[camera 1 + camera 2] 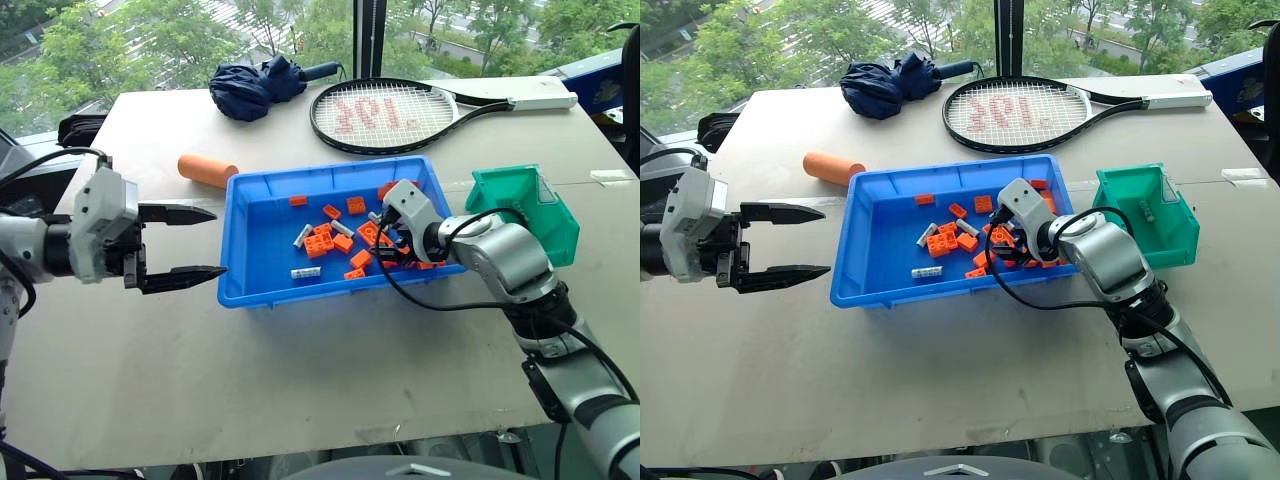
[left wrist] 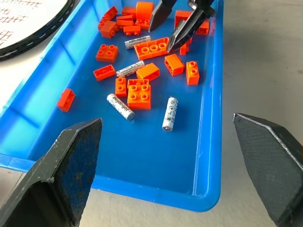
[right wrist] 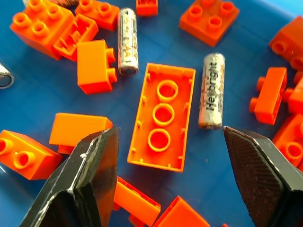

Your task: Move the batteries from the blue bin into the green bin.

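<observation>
bins side by side on the table, clutter behind

the blue bin [image 1: 262, 285] is set mid-table [image 1: 300, 370], with the green bin [image 1: 555, 235] just beside it on the right. batteries [image 2: 170, 113] are scattered among toy bricks [image 2: 139, 93] inside the blue bin. a roll [image 1: 207, 169] is laid just beyond its far left corner. farther back, a folded umbrella [image 1: 255, 87] is placed left of a racket [image 1: 400, 113].
</observation>
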